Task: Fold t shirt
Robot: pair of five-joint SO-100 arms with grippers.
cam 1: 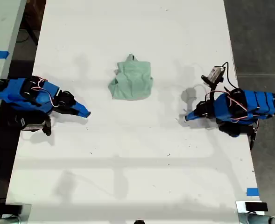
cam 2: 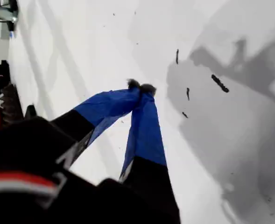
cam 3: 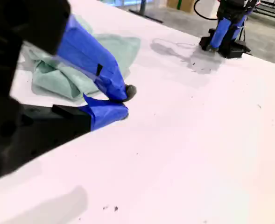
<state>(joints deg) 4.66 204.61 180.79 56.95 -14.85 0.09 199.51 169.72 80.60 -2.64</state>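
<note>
You can see the shirt [cam 1: 131, 81] lying on the white surface [cam 1: 128, 163], in the upper middle of the exterior view. It sits between my two arms and a bit nearer that view's top than they are. Nothing touches it.

The shirt is bunched into a small, wrinkly bundle. It is nearly as wide as it is long. Its long way runs from the exterior view's top to its bottom. A little pointed bit sticks out at the end toward the top. The end toward the bottom is wider and rounder.

My first gripper [cam 2: 139, 87] is at the exterior view's right [cam 1: 187, 116]. It points across the surface toward that view's left. Its jaws are pressed together at the tips, and they grip nothing. Only bare white surface and grey shadows lie under it.

My second gripper [cam 3: 123, 101] is at the exterior view's left [cam 1: 86, 113]. It points toward that view's right and a little toward its bottom. Its jaws are closed too, tip against tip, with nothing in them. The shirt [cam 3: 58, 74] lies close beside this gripper but apart from it. You can see my first arm [cam 3: 223, 28] far off across the surface.
</note>
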